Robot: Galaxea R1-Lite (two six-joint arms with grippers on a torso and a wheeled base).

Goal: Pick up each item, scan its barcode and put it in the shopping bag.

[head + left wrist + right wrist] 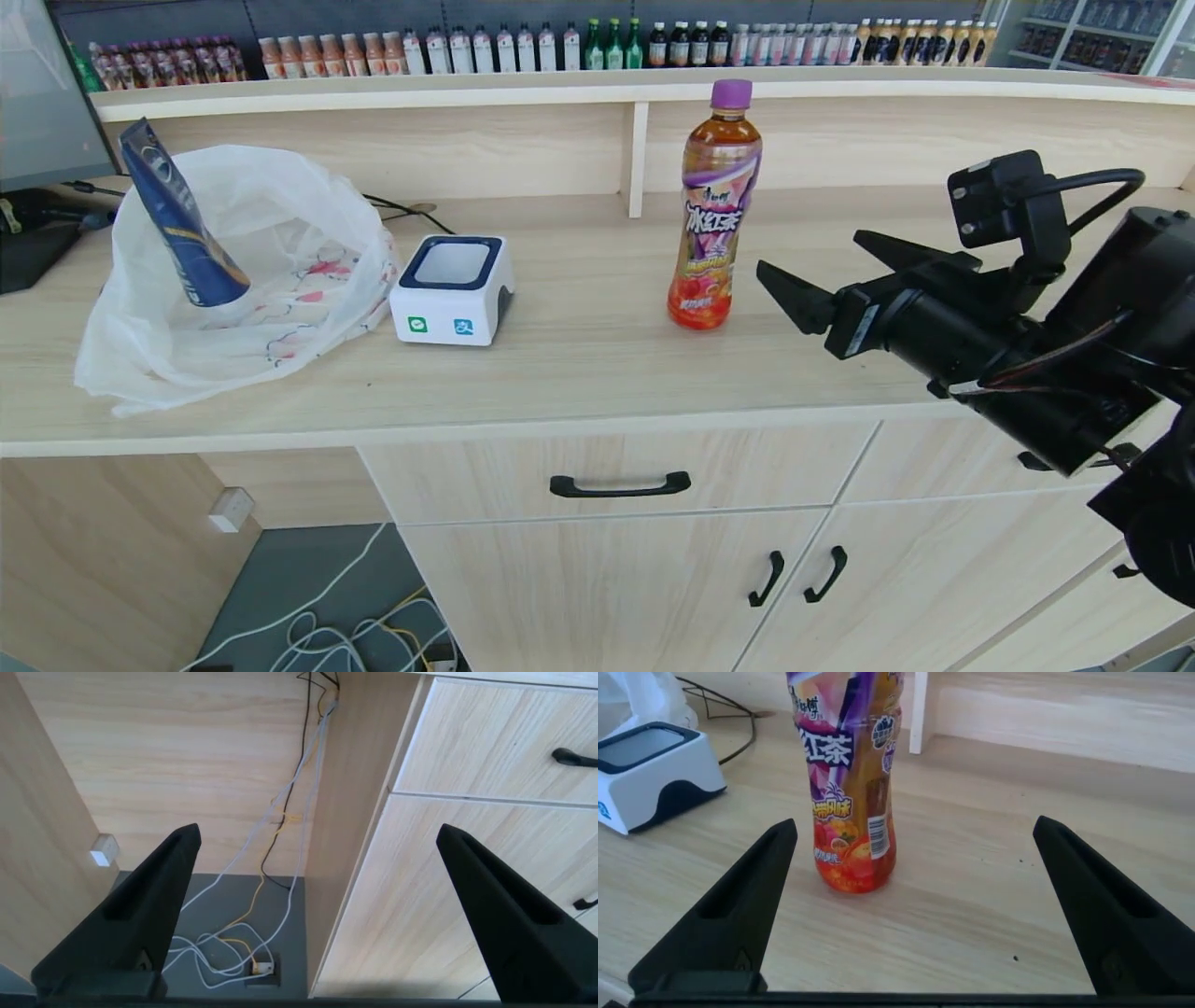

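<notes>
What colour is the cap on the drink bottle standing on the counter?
Purple. The cap tops the bottle and shows best in the head view.

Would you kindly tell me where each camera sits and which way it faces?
Head view: on the head, looking down at a wooden counter with a purple-capped orange tea bottle, white square scanner box and white plastic shopping bag; open right end effector at right.
Left wrist view: on the left wrist, facing floor cables beside cabinet drawers; left end effector open.
Right wrist view: on the right wrist, facing the bottle past its fingers.
Both counter views share bottle and scanner.
</notes>
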